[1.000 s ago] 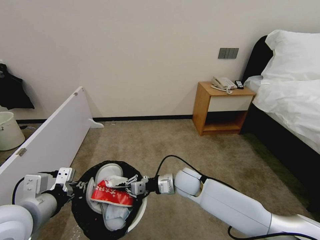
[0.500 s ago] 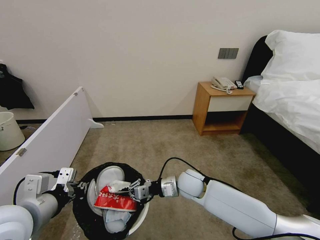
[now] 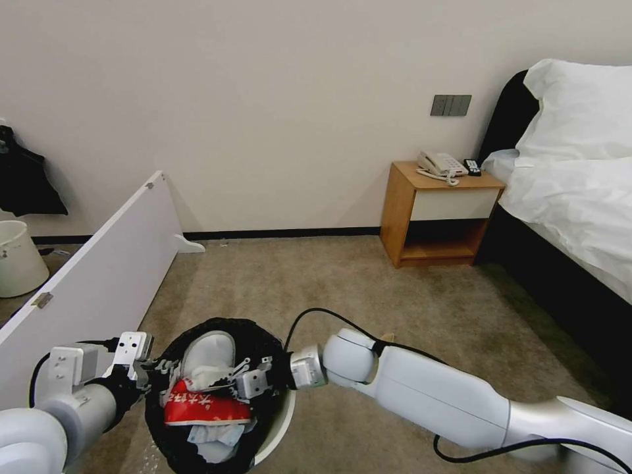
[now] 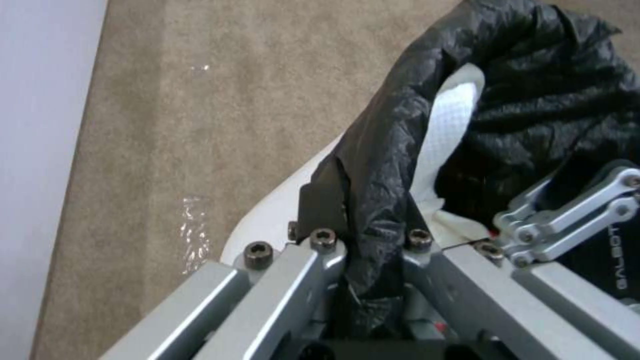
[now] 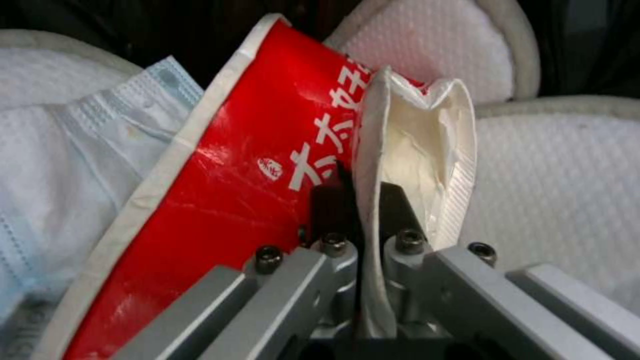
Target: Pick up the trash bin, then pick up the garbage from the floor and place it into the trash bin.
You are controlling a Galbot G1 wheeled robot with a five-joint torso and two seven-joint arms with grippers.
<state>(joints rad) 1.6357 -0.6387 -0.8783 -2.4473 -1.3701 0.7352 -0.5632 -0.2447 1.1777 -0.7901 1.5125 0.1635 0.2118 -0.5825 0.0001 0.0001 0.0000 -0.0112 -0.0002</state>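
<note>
The trash bin (image 3: 282, 421), white with a black bag over its rim, hangs just above the floor (image 3: 342, 289). My left gripper (image 3: 154, 380) is shut on its near rim, and the pinched black bag (image 4: 400, 130) shows in the left wrist view between the gripper (image 4: 363, 235) fingertips. My right gripper (image 3: 230, 385) reaches inside the bin. It (image 5: 363, 200) is shut on the white torn edge of the red snack packet (image 5: 253, 165). The packet (image 3: 204, 411) lies over white slippers (image 5: 553, 190) and a pale blue face mask (image 5: 80, 165).
A white board (image 3: 99, 276) leans along the left. A pale bucket (image 3: 16, 257) stands behind it. A wooden nightstand (image 3: 441, 210) with a phone sits by the far wall, next to the bed (image 3: 573, 197). Open carpet lies ahead.
My right gripper has gone left and deeper into the bin, carrying the red packet lower among the slippers. The left gripper keeps its hold on the rim.
</note>
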